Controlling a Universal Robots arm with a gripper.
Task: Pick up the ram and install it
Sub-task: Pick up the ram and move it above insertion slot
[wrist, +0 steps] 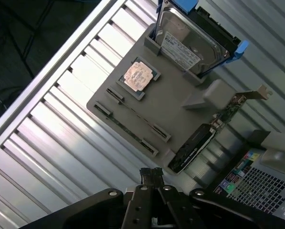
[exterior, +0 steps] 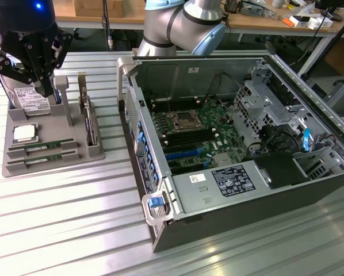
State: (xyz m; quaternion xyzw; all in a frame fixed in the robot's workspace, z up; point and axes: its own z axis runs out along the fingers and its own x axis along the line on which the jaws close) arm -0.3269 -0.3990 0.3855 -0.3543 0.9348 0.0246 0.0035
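Wrist view: clenched, empty fingers [wrist: 146, 177] above the grey tray [wrist: 176, 102].
Gripper [exterior: 45, 87] hangs at the exterior view's far left; two ram sticks [exterior: 39, 148] lie slotted along the tray's near edge.

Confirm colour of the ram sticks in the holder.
Green ram sticks; best seen in the exterior view.

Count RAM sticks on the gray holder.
2. One ram in the slot beside the CPU chip; the other ram in the slot at the edge of the gray holder. None look hidden.
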